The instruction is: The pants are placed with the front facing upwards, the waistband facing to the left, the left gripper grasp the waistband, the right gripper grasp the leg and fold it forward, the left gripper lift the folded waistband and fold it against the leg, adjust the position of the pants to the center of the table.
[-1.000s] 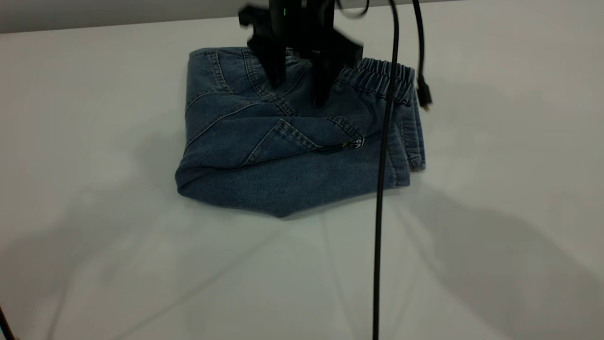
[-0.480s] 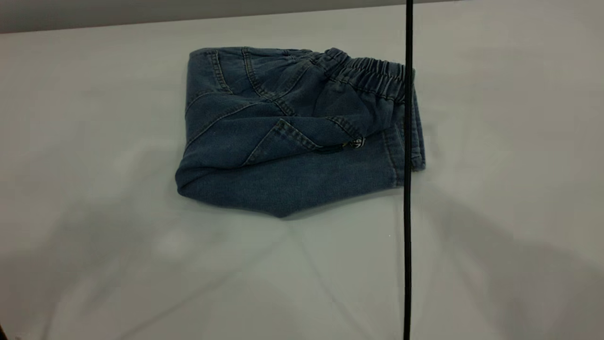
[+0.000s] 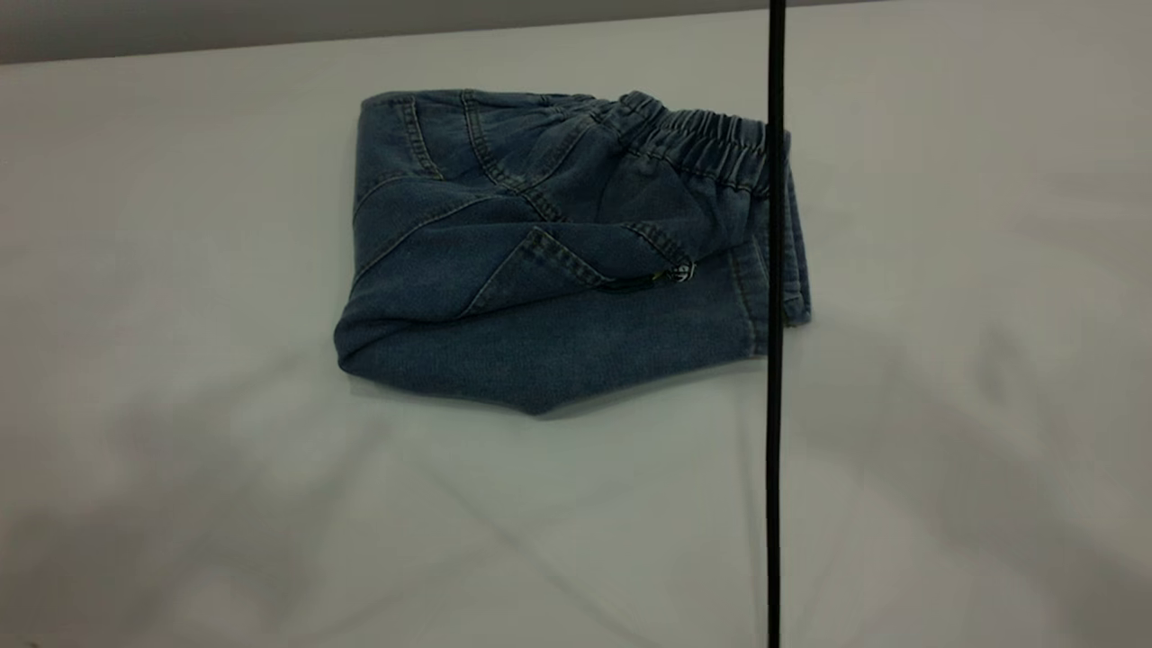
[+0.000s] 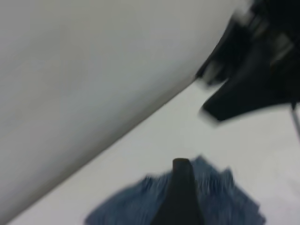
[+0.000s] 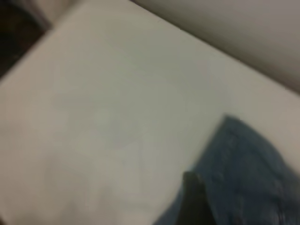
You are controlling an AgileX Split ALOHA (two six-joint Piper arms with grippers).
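Denim pants (image 3: 558,261), one pair, lie folded on the surface (image 3: 180,450). We see both tools (image 4: 180,187) (image 5: 194,201) raised above them; grip unclear.

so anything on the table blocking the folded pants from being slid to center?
Nothing visible. The pants lie folded on the table, toward its far side, with bare tabletop all around. The only other thing is a black cable hanging in front of the camera across their right edge; whether it touches the table can't be told.
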